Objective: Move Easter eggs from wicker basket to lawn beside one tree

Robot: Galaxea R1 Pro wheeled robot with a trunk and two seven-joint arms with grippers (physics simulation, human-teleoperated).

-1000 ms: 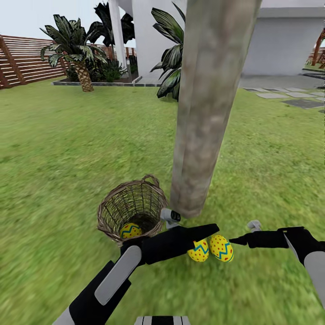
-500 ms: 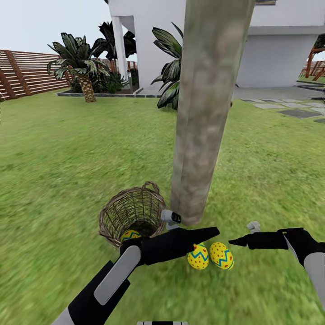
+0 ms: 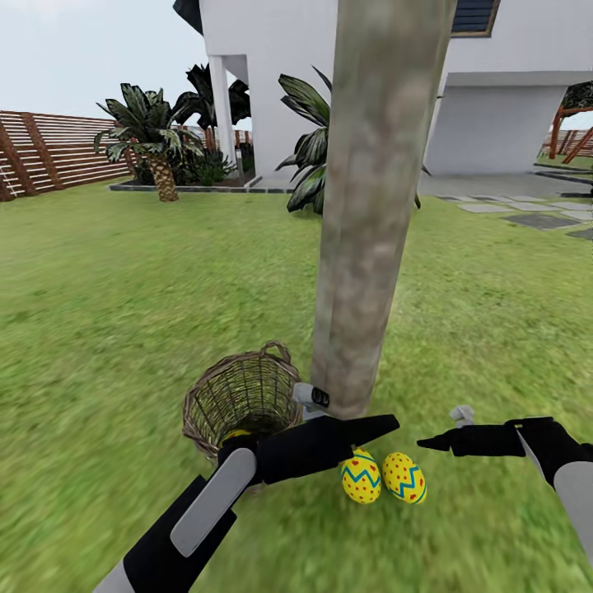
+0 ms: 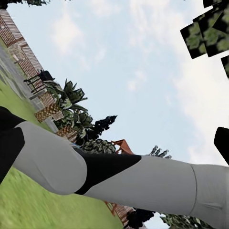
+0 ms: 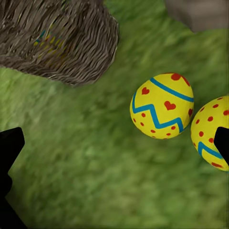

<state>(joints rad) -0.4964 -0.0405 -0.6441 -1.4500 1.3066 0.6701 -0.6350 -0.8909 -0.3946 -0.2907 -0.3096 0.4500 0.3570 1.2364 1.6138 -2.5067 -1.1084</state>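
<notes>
Two eggs out: two Easter eggs (image 3: 361, 477) (image 3: 404, 477) lie side by side, nearly touching, on the lawn (image 3: 107, 313) in the lower middle of the head view, just in front of the foot of the tree (image 3: 366, 206); the right wrist view shows the same pair (image 5: 162, 106) (image 5: 210, 132) on the grass.

Third egg: a sliver of yellow (image 3: 236, 433) shows low inside the wicker basket (image 3: 239, 395), left of the trunk; through the weave in the right wrist view it is only a faint yellow patch (image 5: 50, 40).

Basket: upright, close beside the trunk and near the two eggs.

Left gripper (image 3: 375, 426): it points across the lower middle of the frame, over the nearer egg; whether its jaws are spread or closed I cannot tell.

Right gripper (image 3: 432, 442): at lower right, above the grass beside the eggs; the dark fingertips (image 5: 10, 143) at opposite edges of its wrist view suggest a wide spread with nothing between them.

Risk, eggs: either arm dropping or sweeping low could knock the round eggs, and they would likely roll away from the tree.

Risk, basket: a reach that catches the light rim may tip it and spill the last egg.

Risk, trunk: the basket is tight against the tree, so the left arm could strike the bark.
</notes>
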